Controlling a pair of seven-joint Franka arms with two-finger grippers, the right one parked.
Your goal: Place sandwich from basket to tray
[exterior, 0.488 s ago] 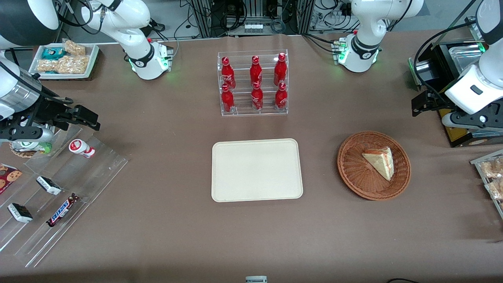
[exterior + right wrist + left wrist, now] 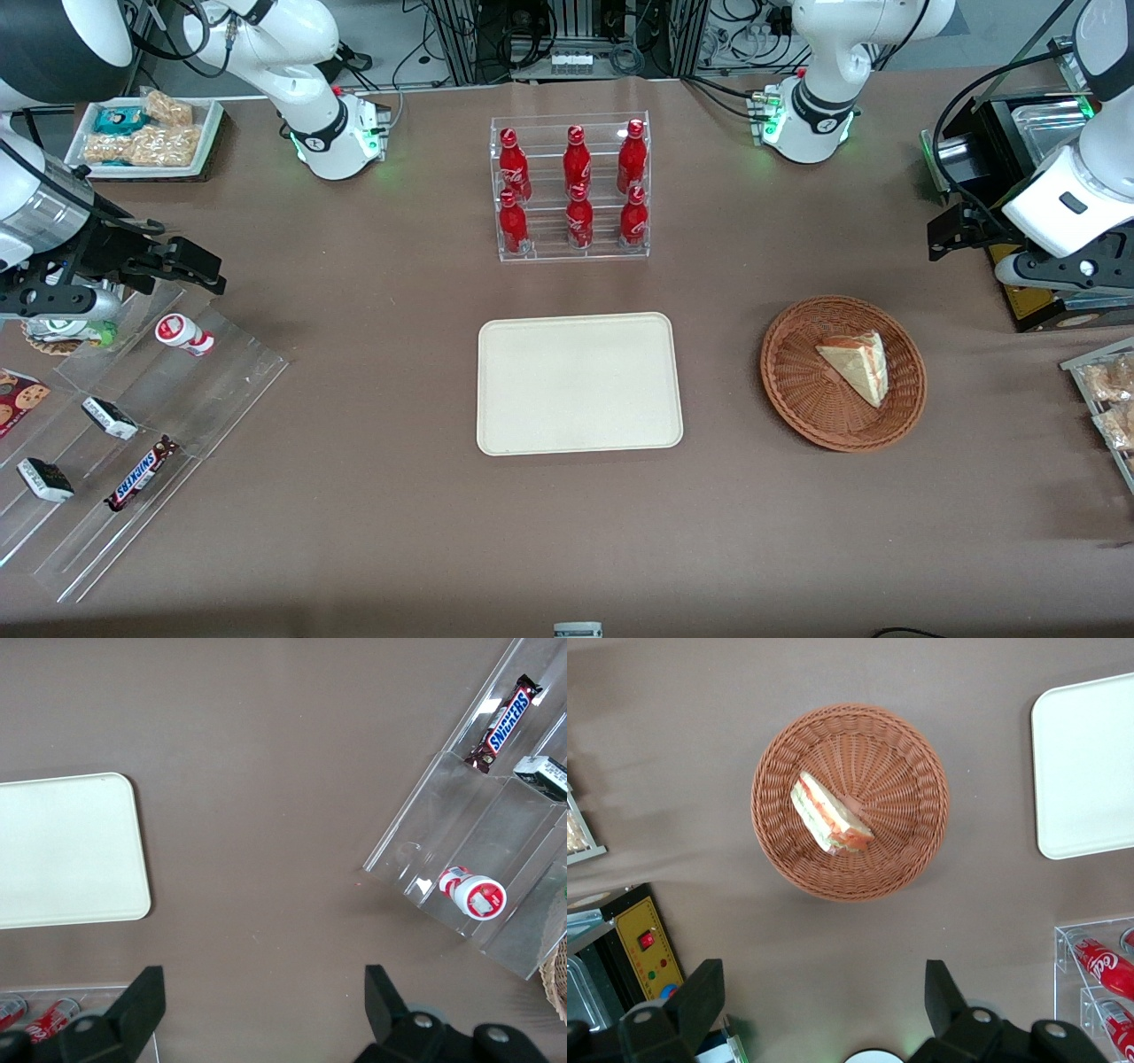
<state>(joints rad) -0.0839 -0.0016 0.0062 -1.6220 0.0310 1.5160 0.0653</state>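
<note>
The sandwich (image 2: pixel 858 365) (image 2: pixel 829 813), a pale wedge with red and green filling, lies in the round wicker basket (image 2: pixel 797 409) (image 2: pixel 780 846). Beside the basket, toward the parked arm's end, sits the cream tray (image 2: pixel 580 383) (image 2: pixel 1090 771) (image 2: pixel 62 850) with nothing on it. My left gripper (image 2: pixel 943 237) (image 2: pixel 824 1001) hangs open and holds nothing. It is above the bare table, farther from the front camera than the basket and toward the working arm's end. The black fingers (image 2: pixel 700 997) stand wide apart, well short of the basket.
A clear rack of red cola bottles (image 2: pixel 571 190) (image 2: pixel 1099 966) stands farther back than the tray. A black appliance (image 2: pixel 1019 168) sits by the working arm, with a snack rack (image 2: pixel 1107 390) nearer the camera. Stepped acrylic racks (image 2: pixel 133 425) and a white snack dish (image 2: pixel 146 133) lie toward the parked arm's end.
</note>
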